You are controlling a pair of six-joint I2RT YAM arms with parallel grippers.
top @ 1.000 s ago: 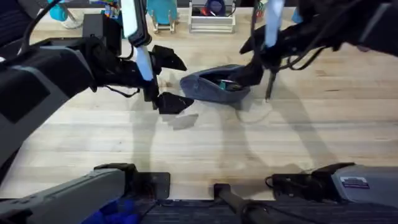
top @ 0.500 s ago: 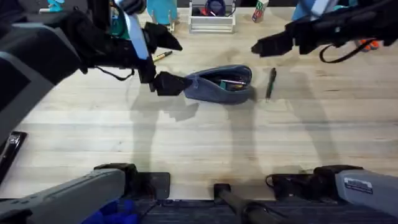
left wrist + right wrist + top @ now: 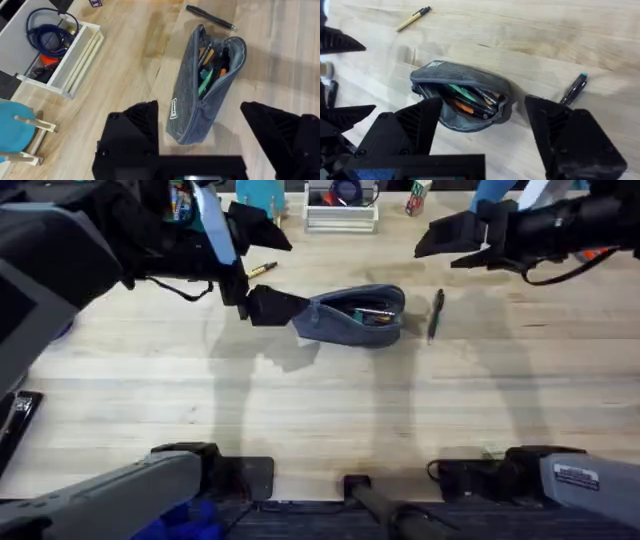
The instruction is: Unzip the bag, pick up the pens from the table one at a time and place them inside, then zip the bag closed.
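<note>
I see the grey-blue fabric pencil pouch (image 3: 355, 314) lying on the light wooden butcher-block table (image 3: 300, 410), a little past the middle; its zipper is already open and its mouth gapes toward my right arm's side, with green and orange items showing inside. The slim dark black-green pen (image 3: 435, 313) lies just beside the open end, apart from the fabric; the slim yellow-tan pen with the dark tip (image 3: 261, 270) lies farther back on the left, well apart from the pouch.

My left gripper (image 3: 225, 135) has its black fingers spread wide, straddling the closed end of the pouch in the wrist view; I cannot tell whether either finger touches the cloth. My right gripper (image 3: 435, 237) hangs above the table behind the dark pen, fingers likewise apart and holding nothing.

I judge the pouch soft and light (it slumps and will slide or fold if pushed), so it wants pinning at the closed end by the seam, not by the floppy lips of the mouth; the pens look stiff, light and smooth, apt to roll or squirt out of a pinch; I would take each across its barrel near the middle, fingers square to its length; the dark one first, being nearest the opening.
</note>
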